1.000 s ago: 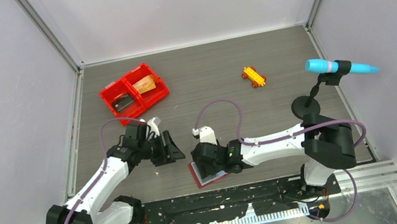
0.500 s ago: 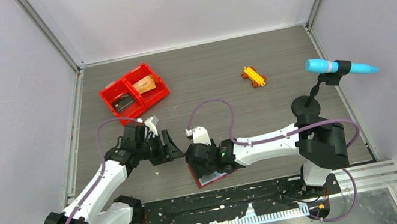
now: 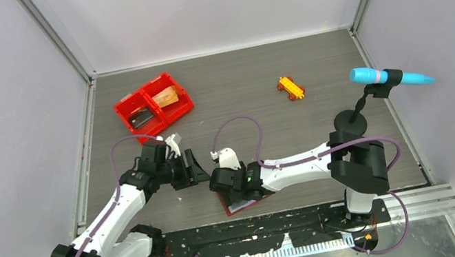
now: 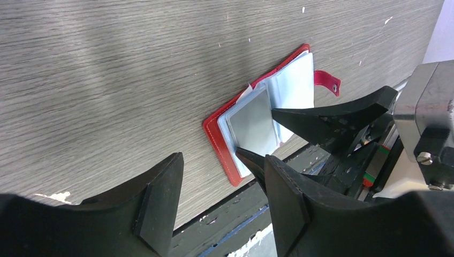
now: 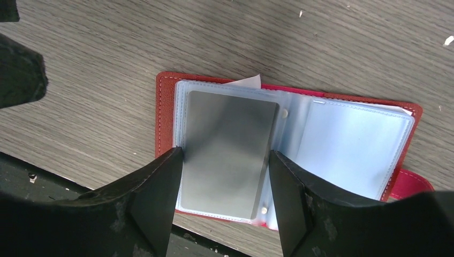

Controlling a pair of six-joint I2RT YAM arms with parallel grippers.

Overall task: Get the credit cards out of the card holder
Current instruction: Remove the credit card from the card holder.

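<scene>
Grey woodgrain table (image 3: 244,77): right fingers (image 5: 225,176) straddle card holder (image 5: 166,112) unclenched; left fingers (image 4: 214,187) released nearby; red bin (image 3: 152,103) far.

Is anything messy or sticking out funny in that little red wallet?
A little. The card holder lies open flat on the table, and a white paper corner pokes out from behind its clear sleeves at the top edge. A grey card sits straight in its sleeve. Nothing looks torn or spilled.

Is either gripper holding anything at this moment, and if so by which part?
Nothing is held. The right gripper stands open astride the grey card in the open card holder; the left gripper is open and empty.
</scene>
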